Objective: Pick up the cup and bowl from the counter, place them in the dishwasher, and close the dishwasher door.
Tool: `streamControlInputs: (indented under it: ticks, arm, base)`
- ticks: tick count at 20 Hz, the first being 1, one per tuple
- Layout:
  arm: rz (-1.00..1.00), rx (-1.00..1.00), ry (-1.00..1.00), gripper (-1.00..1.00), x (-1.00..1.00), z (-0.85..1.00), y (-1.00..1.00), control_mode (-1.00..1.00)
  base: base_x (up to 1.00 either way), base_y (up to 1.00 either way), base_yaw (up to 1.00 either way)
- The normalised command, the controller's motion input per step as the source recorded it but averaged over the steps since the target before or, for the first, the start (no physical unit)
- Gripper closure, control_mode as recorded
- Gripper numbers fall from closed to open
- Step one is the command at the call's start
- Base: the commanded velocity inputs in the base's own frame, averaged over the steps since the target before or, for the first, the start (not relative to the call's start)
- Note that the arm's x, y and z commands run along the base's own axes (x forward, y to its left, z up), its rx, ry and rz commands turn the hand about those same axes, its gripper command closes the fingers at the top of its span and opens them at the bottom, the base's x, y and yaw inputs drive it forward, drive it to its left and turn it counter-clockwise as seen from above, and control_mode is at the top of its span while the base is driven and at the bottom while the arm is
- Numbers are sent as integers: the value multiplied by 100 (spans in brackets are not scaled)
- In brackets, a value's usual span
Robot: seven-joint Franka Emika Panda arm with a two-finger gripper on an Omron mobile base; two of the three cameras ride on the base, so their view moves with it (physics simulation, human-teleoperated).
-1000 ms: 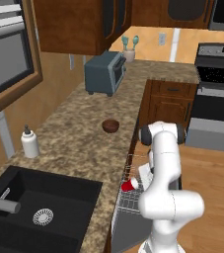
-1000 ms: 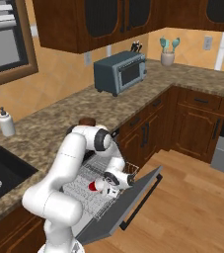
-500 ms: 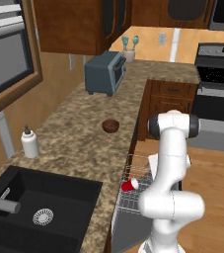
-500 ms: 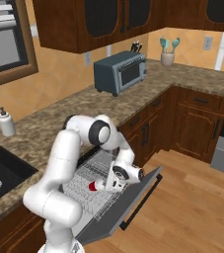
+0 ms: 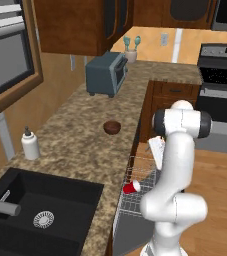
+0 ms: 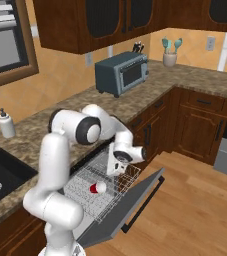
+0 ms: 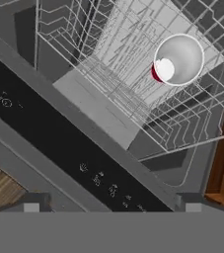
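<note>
The long surface (image 5: 80, 145) has the bowl (image 5: 112, 127) sitting on it. The dishwasher door (image 6: 122, 210) hangs down open. The cup (image 6: 98, 188) lies in the white rack (image 6: 92, 187). The hand (image 6: 116, 167) is above the rack; I cannot tell if it is wide

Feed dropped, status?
End effector above rack, state unclear. Cup in dishwasher rack. Bowl on counter. Door open.

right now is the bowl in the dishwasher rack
No, the bowl sits on the counter; the cup lies in the rack.
</note>
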Motion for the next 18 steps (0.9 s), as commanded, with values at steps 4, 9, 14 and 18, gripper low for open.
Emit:
streamControlInputs:
  ticks: [4, 9, 14, 18]
  arm:
    - [15, -19, -33, -100, 17, 100, 28, -100]
    - [11, -26, -28, -100, 39, 96, 28, -100]
    - [3, -29, -19, -100, 50, 56, 27, -100]
    - [1, -26, -5, -100, 42, 13, 24, -100]
  base:
    - [0, 0, 0]
    - [0, 0, 0]
    - [0, 0, 0]
    - [0, 0, 0]
